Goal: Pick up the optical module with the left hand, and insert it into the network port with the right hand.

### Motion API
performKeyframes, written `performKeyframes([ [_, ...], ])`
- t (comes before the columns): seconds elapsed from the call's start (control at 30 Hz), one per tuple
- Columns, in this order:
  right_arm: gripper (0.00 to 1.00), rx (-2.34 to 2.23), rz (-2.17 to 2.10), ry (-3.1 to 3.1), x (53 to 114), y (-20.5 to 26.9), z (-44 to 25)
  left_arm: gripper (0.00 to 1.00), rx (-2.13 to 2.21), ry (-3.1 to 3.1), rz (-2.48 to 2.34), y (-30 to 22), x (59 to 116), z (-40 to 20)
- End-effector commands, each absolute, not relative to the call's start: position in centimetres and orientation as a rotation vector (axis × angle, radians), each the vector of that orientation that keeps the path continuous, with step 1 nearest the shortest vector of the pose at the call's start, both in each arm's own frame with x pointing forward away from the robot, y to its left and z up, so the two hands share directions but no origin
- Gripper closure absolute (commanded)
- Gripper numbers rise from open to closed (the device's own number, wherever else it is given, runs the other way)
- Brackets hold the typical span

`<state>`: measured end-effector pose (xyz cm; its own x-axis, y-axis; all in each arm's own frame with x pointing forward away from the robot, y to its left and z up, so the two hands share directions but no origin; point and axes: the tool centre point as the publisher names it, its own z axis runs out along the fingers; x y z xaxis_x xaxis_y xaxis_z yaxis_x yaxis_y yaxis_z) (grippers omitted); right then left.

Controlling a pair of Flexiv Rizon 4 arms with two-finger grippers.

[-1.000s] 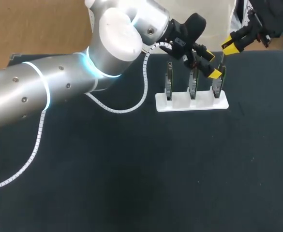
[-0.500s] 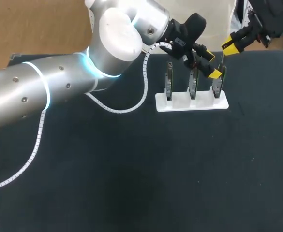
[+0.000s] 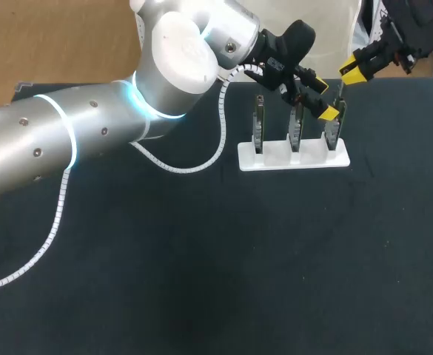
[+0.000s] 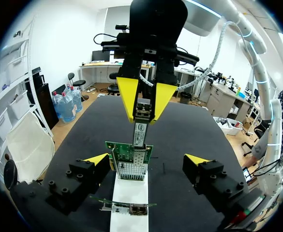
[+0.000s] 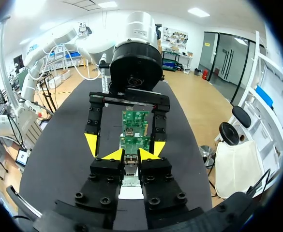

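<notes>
My right gripper is shut on the slim metal optical module, held upright with its lower end at the port cage of the end green circuit board. That board stands in a white stand with two more boards. My left gripper is open, with one yellow tip on each side of this board and touching nothing. In the right wrist view the module sits between my right gripper's yellow tips, just above the boards, with the left arm's fingers flanking them.
The stand's other two boards stand upright in a row to the left of the end one. The left arm's white cable hangs in a loop above the black table.
</notes>
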<state>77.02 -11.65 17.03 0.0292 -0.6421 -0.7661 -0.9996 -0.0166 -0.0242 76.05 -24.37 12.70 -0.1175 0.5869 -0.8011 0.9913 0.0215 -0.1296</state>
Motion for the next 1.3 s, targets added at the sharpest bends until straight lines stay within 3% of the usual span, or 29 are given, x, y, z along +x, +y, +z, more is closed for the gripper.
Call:
performKeyframes([
  [0.03,1.0,-1.722,0.774,1.676,76.95,-11.48,16.76,0.0,1.615,1.763,-0.959,-24.5,76.28,12.78],
  [1.3,1.0,-1.734,0.742,1.68,77.04,-11.25,16.86,0.0,1.615,1.763,-0.959,-24.5,76.28,12.78],
])
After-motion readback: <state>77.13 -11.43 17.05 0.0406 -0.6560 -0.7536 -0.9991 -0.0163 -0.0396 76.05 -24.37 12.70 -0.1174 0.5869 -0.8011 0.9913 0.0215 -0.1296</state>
